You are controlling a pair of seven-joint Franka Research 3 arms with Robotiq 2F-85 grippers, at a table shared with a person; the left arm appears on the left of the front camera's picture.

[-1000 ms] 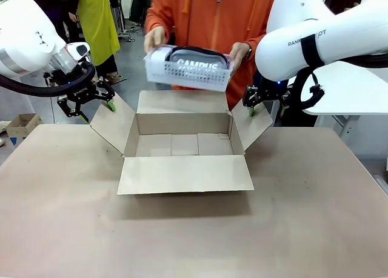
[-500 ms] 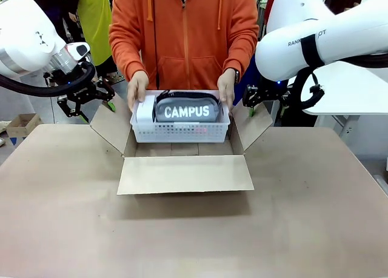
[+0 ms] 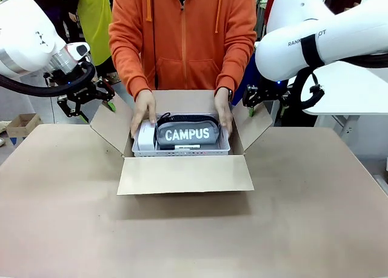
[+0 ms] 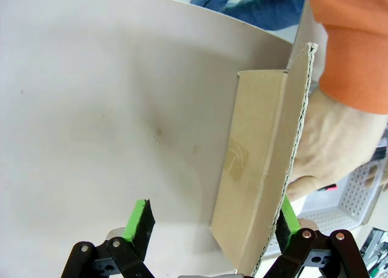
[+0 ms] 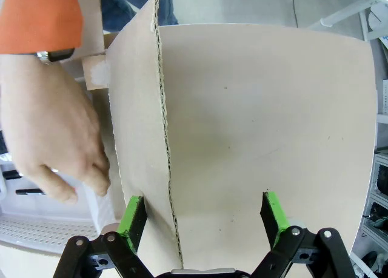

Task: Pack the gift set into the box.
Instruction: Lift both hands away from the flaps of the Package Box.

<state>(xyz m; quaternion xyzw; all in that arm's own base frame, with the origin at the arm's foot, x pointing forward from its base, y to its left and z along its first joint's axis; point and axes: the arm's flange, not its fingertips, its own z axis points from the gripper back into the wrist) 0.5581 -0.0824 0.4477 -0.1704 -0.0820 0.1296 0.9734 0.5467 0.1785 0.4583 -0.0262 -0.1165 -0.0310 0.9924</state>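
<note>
Where the left jaws stand: left gripper is spread wide and holds nothing.
Left pads: green and well apart. In the wrist view the corrugated edge of the left flap runs up between them, just beside one and far from the other.
Right jaws: right gripper is likewise wide open, with nothing gripped.
Right flap: its raw edge rises between that gripper's fingers, just beside one green pad.
Other flaps: near flap lies out flat toward the robot, and far flap stands up against the person.
Box: open at mid-table, with a gripper at each splayed side flap.
Basket: white and slotted, sitting down inside the box between its side walls.
Pouch: grey, upright in the basket, with its white "CAMPUS" lettering facing the robot.
White item: in the basket, just beside the pouch at the robot's left end.
Pen: a thin dark stick lying in the basket in the right wrist view, probably this piece.
Hands: the person's, one at each end of the basket, with fingers reaching down inside the box.
Person: in an orange hooded top at the far side.
Table: brown, and the box rests on it.
</note>
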